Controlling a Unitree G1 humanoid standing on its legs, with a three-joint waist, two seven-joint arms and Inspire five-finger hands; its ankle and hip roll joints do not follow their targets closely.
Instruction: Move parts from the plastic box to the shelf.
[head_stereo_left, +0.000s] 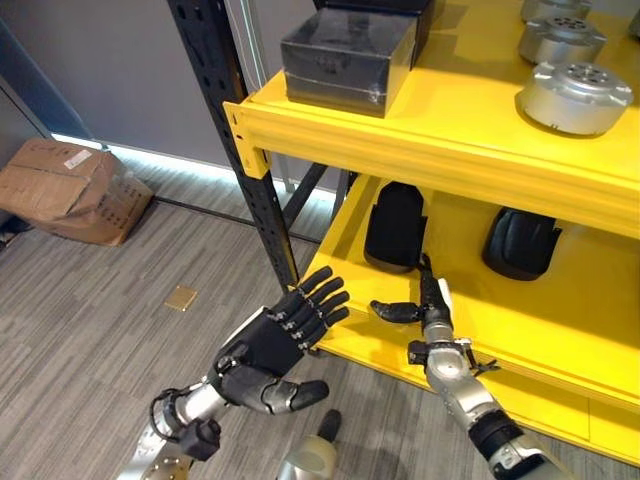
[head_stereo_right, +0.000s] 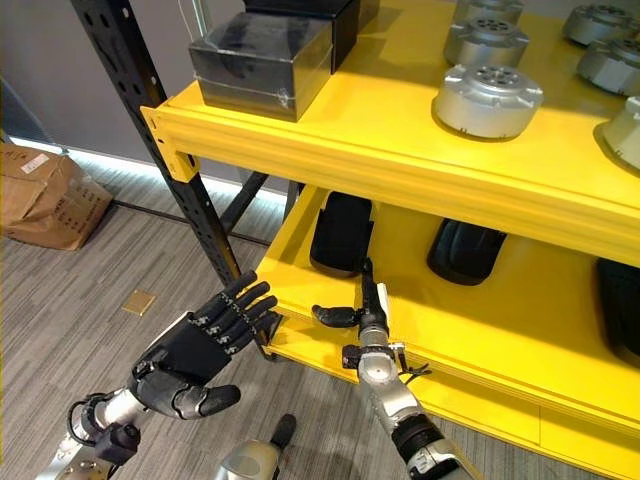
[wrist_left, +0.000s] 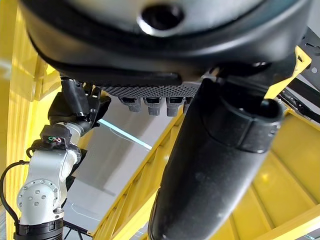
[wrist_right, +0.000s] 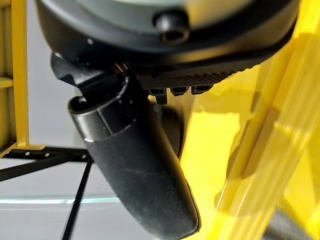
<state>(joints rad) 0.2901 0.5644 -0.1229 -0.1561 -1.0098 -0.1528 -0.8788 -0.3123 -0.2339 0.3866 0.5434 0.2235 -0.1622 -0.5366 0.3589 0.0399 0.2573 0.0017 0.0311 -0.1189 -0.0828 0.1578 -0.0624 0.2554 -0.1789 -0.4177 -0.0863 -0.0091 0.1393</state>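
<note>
Your left hand hovers, fingers straight, empty, just outside the yellow shelf. Your right hand reaches over the lower level's edge with fingers extended and thumb out, grasping nothing. Three black parts lie on that level; silver round parts sit above.

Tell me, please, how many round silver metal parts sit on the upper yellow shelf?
6, in the right eye view: front, behind it, top edge, two back right, right edge. More may sit out of frame.
</note>
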